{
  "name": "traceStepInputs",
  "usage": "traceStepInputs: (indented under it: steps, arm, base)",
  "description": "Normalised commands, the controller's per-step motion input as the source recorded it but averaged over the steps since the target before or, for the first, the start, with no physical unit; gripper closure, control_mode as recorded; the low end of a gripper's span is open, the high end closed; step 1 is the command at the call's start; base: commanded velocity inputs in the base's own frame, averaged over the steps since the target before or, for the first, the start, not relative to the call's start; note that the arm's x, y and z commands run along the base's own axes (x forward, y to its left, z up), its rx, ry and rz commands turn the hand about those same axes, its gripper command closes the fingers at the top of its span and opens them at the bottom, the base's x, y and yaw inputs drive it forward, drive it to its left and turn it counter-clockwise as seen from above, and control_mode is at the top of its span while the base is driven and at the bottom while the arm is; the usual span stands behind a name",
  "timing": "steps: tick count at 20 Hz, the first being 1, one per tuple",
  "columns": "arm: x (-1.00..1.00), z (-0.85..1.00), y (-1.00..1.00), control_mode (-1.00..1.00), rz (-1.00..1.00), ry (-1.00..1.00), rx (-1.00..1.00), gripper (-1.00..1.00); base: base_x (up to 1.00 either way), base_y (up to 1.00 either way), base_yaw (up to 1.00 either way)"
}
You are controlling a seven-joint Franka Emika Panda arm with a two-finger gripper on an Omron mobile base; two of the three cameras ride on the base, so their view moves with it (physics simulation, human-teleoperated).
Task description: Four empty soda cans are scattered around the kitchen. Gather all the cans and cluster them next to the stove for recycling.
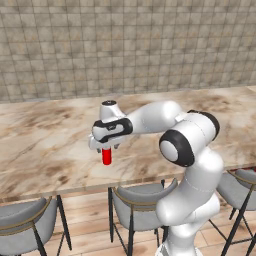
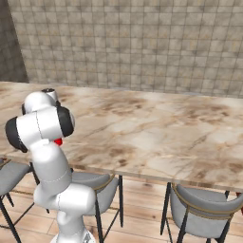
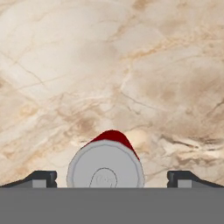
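One red soda can [image 1: 106,157] with a silver top stands upright on the marble counter [image 1: 45,135], near its front edge. My gripper [image 1: 106,148] hangs straight above it, pointing down, open. In the hand view the can's silver lid [image 3: 105,168] lies between the two dark fingertips [image 3: 41,178], with a gap on each side and nothing touching. From the right base view a small patch of the red can [image 2: 58,141] peeks out behind the arm's elbow. The stove is out of view.
Grey stools [image 1: 137,207] stand tucked under the counter's front edge [image 1: 60,192], another at the right [image 2: 204,209]. A tan tiled wall [image 1: 125,45] rises behind the counter. The marble top stretches wide to both sides of the can.
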Motion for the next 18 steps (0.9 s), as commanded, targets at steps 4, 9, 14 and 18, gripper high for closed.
traceStepInputs:
  steps: [4, 9, 14, 18]
  arm:
    - [0.03, -0.06, 0.04, -1.00, 0.00, 0.02, 0.00, -1.00]
    - [0.00, -0.09, 0.02, -1.00, 0.00, 0.00, 0.00, -1.00]
    - [0.00, -0.06, 0.00, -1.00, 0.00, 0.00, 0.00, 1.00]
    - [0.00, 0.00, 0.00, -1.00, 0.00, 0.00, 0.01, 1.00]
  base:
    - [0.00, 0.00, 0.00]
    - [0.00, 0.00, 0.00]
    - [0.00, 0.00, 0.00]
    - [0.00, 0.00, 0.00]
